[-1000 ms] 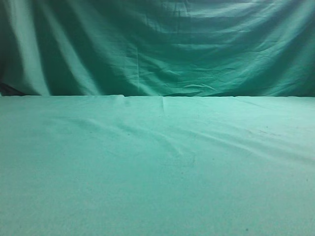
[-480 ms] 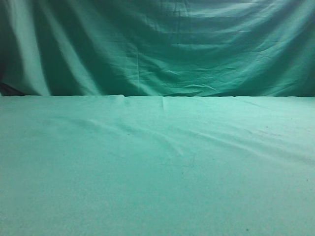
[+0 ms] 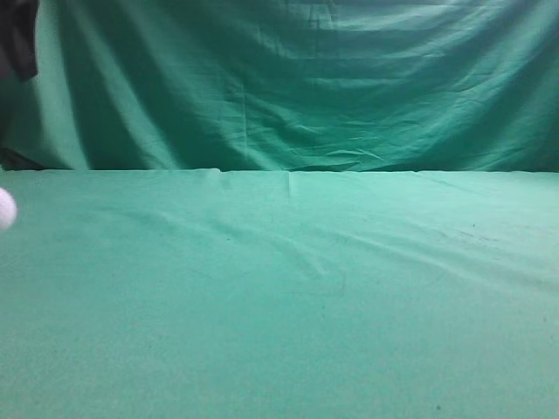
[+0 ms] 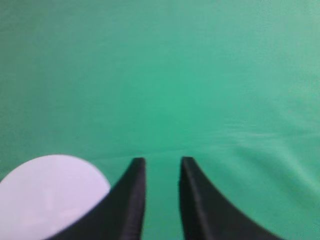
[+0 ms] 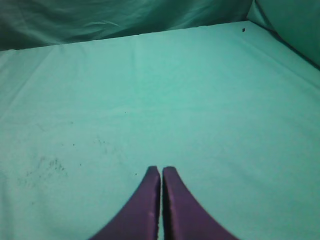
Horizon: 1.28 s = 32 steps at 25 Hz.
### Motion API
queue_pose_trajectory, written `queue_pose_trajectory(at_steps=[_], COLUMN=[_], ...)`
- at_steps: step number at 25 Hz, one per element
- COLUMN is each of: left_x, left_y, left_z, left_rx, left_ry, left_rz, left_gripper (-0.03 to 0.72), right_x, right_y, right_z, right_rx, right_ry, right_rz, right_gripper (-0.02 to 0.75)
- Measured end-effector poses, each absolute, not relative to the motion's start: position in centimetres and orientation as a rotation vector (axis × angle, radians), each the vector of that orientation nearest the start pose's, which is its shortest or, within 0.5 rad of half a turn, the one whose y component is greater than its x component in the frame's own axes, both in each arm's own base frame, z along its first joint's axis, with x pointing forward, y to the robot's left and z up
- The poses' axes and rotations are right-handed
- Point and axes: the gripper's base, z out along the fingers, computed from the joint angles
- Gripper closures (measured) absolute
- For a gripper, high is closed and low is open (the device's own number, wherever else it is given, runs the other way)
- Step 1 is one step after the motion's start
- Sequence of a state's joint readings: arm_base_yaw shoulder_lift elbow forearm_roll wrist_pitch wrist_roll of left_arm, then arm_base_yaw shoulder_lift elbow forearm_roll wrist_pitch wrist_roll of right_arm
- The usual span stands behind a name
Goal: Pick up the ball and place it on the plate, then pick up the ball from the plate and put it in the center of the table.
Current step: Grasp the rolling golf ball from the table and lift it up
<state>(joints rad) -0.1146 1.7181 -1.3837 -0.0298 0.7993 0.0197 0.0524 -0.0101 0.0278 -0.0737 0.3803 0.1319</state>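
The white ball (image 3: pixel 4 209) shows at the far left edge of the exterior view, cut off by the frame, low over the teal table (image 3: pixel 306 305). In the left wrist view a blurred, faintly lilac round shape, the ball (image 4: pixel 50 195), lies just left of and outside my left gripper (image 4: pixel 162 160). That gripper is open with a narrow empty gap, over the cloth. My right gripper (image 5: pixel 161 169) is shut and empty above bare cloth. No plate is in view.
A dark shape (image 3: pixel 17 35), likely part of the left arm, hangs in the top left corner of the exterior view. The folded green curtain (image 3: pixel 288 78) stands behind the table's far edge. The table's right edge (image 5: pixel 280 45) shows in the right wrist view.
The ball has come into the exterior view at the far left edge. The dark shape has appeared in the top left corner. The cloth looks the same.
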Motion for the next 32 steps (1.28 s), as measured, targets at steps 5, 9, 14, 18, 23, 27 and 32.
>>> queue_pose_trajectory(at_steps=[5, 9, 14, 18, 23, 27, 32], left_x=[34.3, 31.2, 25.6, 21.2, 16.8, 13.9, 11.1], left_y=[-8.6, -10.5, -10.1, -8.6, -6.8, -5.6, -4.6], left_z=[31.9, 35.9, 38.8, 38.8, 37.1, 35.4, 33.2], left_rx=[0.322, 0.412, 0.438, 0.428, 0.447, 0.435, 0.423], left_ry=[2.483, 2.346, 2.166, 2.064, 1.981, 1.924, 1.895], left_rz=[-0.127, -0.174, -0.219, -0.235, -0.221, -0.225, -0.239], left_gripper=[0.688, 0.641, 0.641, 0.641, 0.641, 0.641, 0.641], right_x=[5.3, 5.3, 5.3, 5.3, 5.5, 5.7, 5.6], right_y=[0.0, 0.0, 0.0, 0.0, 0.2, 0.3, 0.4], right_z=[17.0, 17.0, 17.0, 17.0, 18.0, 19.5, 20.1], right_rx=[0.029, 0.029, 0.029, 0.029, 0.059, 0.103, 0.134], right_ry=[1.881, 1.881, 1.881, 1.881, 1.77, 1.602, 1.588], right_rz=[0.054, 0.054, 0.054, 0.054, 0.117, 0.189, 0.228], right_gripper=[0.738, 0.738, 0.738, 0.738, 0.738, 0.738, 0.738])
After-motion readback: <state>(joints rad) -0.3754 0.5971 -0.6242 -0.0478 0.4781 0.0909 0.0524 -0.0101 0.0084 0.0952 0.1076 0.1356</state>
